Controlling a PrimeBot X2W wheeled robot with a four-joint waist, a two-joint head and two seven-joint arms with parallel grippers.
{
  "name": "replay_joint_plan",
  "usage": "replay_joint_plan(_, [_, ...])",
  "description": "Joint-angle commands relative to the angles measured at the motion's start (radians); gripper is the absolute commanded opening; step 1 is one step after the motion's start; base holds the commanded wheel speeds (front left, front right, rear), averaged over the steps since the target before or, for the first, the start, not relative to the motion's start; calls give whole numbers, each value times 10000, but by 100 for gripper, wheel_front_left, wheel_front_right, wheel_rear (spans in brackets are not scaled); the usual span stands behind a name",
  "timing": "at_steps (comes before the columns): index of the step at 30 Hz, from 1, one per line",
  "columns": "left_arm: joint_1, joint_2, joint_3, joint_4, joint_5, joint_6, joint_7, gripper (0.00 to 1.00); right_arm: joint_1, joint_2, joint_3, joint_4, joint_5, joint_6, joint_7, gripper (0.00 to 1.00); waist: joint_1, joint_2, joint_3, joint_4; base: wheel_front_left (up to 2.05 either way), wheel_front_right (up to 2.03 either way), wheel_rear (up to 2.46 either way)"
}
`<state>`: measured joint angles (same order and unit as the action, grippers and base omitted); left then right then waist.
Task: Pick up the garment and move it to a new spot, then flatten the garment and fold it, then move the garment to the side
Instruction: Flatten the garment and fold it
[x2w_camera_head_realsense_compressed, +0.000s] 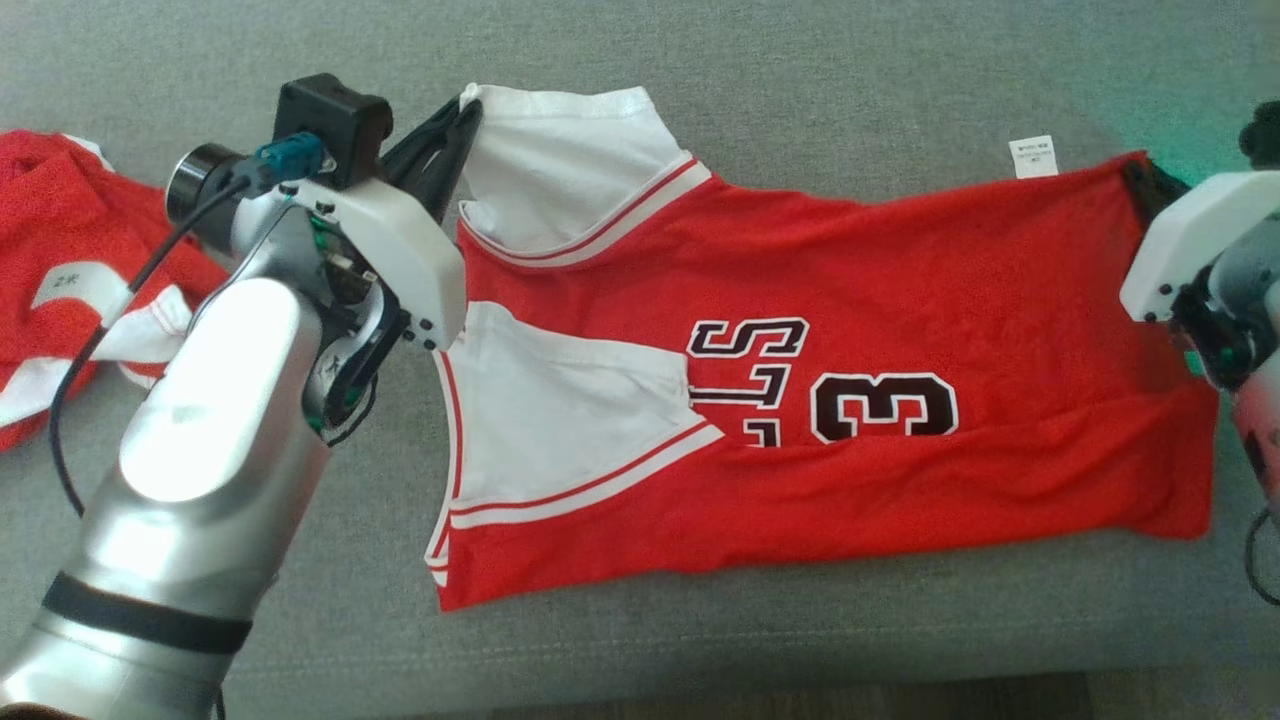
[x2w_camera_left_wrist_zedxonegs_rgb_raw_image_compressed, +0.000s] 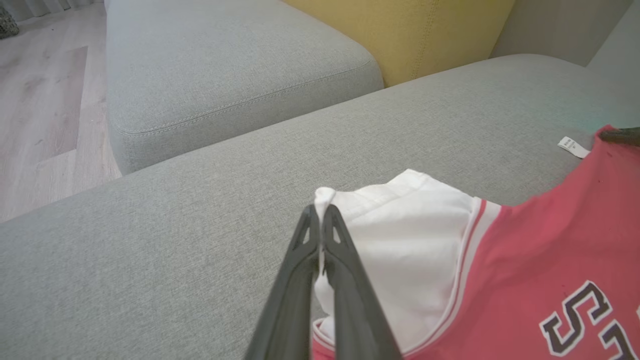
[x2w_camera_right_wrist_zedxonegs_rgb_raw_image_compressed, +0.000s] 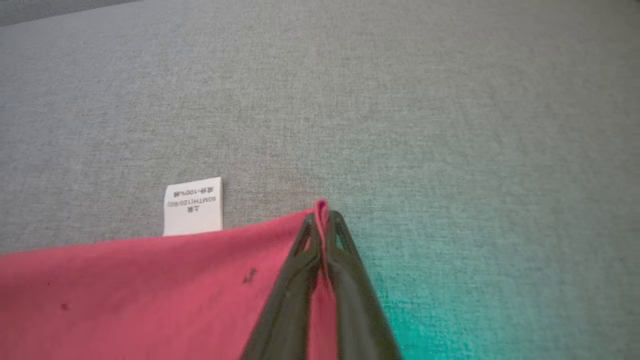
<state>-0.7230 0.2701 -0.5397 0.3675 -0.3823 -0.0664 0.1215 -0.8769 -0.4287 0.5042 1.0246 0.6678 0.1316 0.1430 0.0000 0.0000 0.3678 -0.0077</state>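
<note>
Left gripper (x2w_camera_left_wrist_zedxonegs_rgb_raw_image_compressed: 320, 212): I see its fingers pinched together on a white shoulder corner of the red-and-white mesh basketball jersey (x2w_camera_head_realsense_compressed: 900, 300). Right gripper (x2w_camera_right_wrist_zedxonegs_rgb_raw_image_compressed: 322, 216): closed on the red hem corner, cloth poking past its tips. A white rectangular care label (x2w_camera_right_wrist_zedxonegs_rgb_raw_image_compressed: 193, 206) lies just left of those tips. The jersey lies spread between both grippers on the grey woven sofa cushion (x2w_camera_head_realsense_compressed: 800, 60).
</note>
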Motion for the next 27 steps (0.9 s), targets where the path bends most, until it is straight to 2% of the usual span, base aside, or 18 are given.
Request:
replay_joint_plan(1, [-327, 376, 347, -254, -55, 110, -37, 0, -124, -318, 164, -57, 27, -9, -292, 0, 0, 0, -13, 0, 0, 0, 0])
replay_joint_plan(13, [-1041, 375, 716, 636, -179, 421, -398, 0, -806, -444, 377, 565, -126, -9, -2076, 0, 0, 0, 170, -153, 0, 0, 0])
replay_joint_plan(19, [-2319, 269, 1007, 1587, -89, 637, -929, 0, -1558, -442, 520, 831, -423, -9, -3086, 0, 0, 0, 555, -236, 0, 0, 0])
replay_joint_plan(27, [-3865, 169, 1129, 2907, 66, 626, -1562, 0, -2450, -285, 473, 1247, -794, -9, -3799, 0, 0, 0, 893, -348, 0, 0, 0])
